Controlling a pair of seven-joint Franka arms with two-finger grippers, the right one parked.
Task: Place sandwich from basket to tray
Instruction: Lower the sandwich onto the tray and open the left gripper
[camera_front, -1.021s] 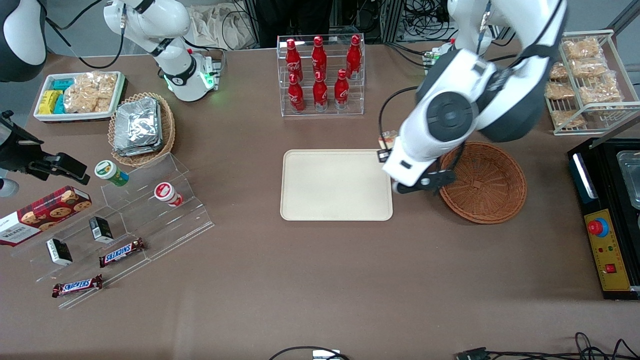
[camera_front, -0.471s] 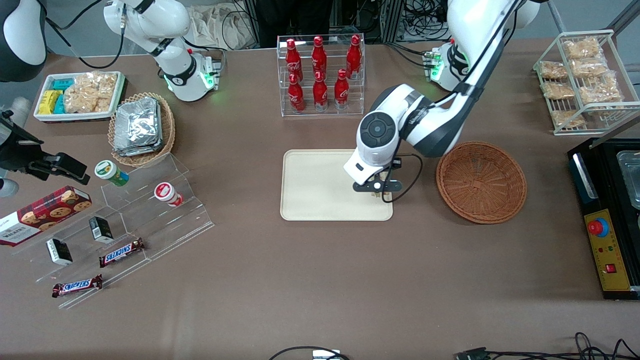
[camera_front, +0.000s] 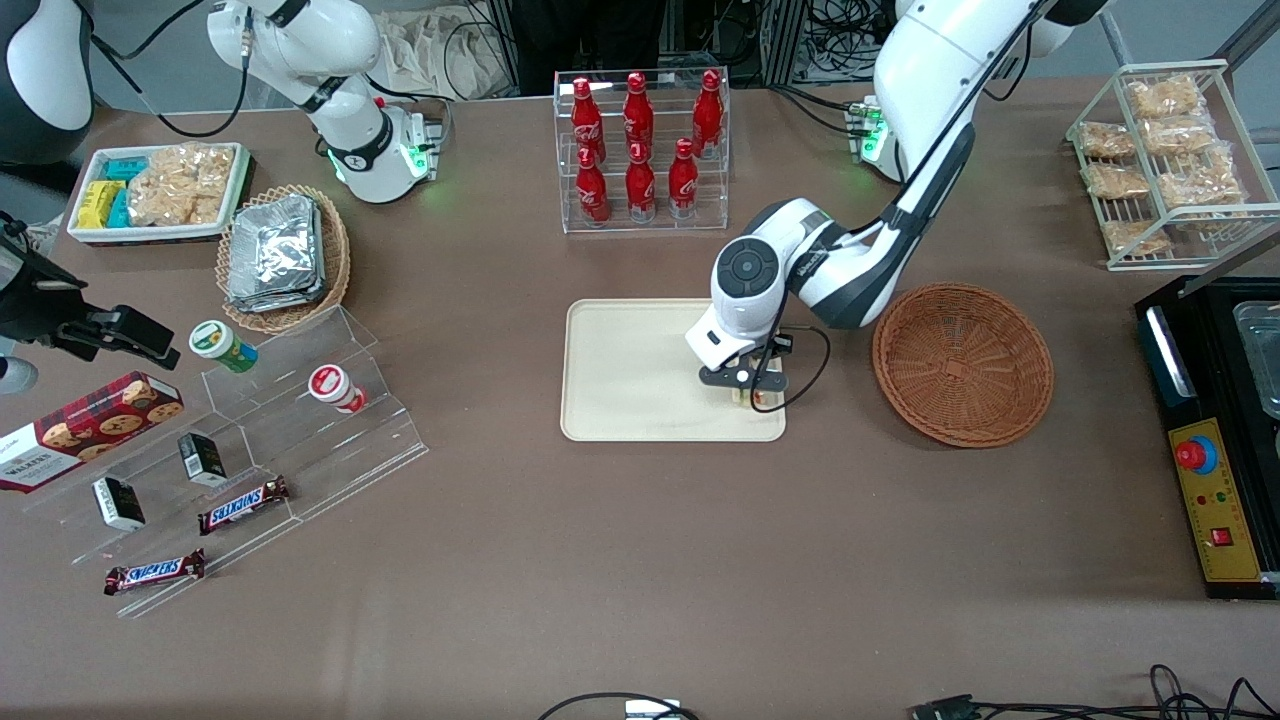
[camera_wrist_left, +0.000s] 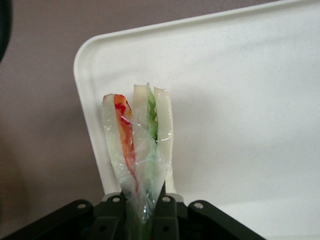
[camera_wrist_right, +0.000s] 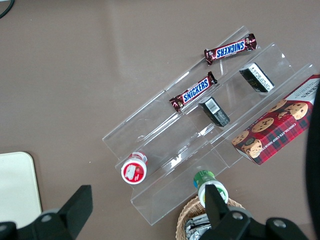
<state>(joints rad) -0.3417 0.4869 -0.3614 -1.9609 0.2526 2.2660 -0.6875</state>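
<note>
My left gripper (camera_front: 754, 392) hangs low over the cream tray (camera_front: 630, 375), at the corner nearest the front camera and the basket. It is shut on the sandwich (camera_front: 762, 397), a clear-wrapped wedge of white bread with red and green filling. In the left wrist view the sandwich (camera_wrist_left: 137, 142) stands out from the gripper (camera_wrist_left: 143, 201), pinched at its narrow end, with the tray's rim (camera_wrist_left: 87, 100) under it. I cannot tell whether it touches the tray. The reddish-brown basket (camera_front: 963, 362) sits beside the tray toward the working arm's end, with nothing in it.
A clear rack of red bottles (camera_front: 642, 150) stands farther from the camera than the tray. Toward the parked arm's end are a tan basket of foil packs (camera_front: 283, 255) and an acrylic shelf with snacks (camera_front: 250, 440). A black machine (camera_front: 1215, 440) sits past the basket.
The left arm has swung from the basket's edge over to the tray, carrying the sandwich, and over the last half second it settled lower above the tray's corner.
</note>
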